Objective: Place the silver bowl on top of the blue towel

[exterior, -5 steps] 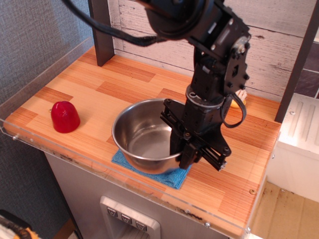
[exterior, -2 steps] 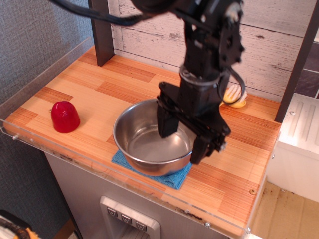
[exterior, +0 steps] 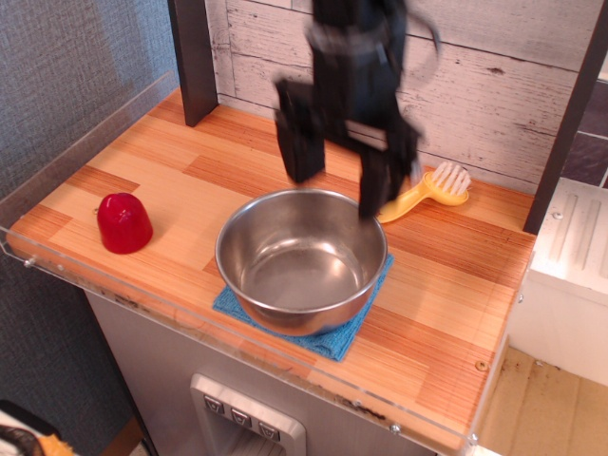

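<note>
Task looks done: silver bowl (exterior: 299, 258) sits upright on the blue towel (exterior: 334, 334) at the bench (exterior: 456, 313) front edge, pincer (exterior: 334, 185) spread, empty, above bowl's far rim.

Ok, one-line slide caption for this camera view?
Silver bowl resting on blue towel; open end effector above it.

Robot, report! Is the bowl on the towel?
End effector open, above bowl. Silver bowl sits on blue towel. Nothing in the way.
</note>
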You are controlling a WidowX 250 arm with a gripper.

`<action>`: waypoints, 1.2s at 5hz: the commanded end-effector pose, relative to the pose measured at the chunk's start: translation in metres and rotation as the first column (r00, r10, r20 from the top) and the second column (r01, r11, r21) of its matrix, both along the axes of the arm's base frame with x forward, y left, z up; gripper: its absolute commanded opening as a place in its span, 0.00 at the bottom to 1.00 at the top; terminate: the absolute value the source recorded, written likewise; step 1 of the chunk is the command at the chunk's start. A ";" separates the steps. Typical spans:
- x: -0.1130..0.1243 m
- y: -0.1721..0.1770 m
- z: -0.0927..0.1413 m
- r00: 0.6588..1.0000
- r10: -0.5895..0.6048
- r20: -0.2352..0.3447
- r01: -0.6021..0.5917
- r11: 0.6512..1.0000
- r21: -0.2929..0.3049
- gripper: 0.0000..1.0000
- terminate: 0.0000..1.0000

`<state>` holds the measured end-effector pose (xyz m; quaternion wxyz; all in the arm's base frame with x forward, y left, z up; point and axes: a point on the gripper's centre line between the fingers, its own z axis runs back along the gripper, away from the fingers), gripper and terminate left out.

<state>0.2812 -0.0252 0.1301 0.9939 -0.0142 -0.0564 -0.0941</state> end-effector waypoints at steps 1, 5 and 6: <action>0.046 0.075 0.039 0.974 0.215 0.065 -0.216 0.976 0.002 1.00 0.00; 0.071 0.078 0.001 0.991 0.122 -0.056 -0.116 0.989 0.092 1.00 0.00; 0.071 0.078 0.001 0.991 0.122 -0.056 -0.116 0.989 0.092 1.00 0.00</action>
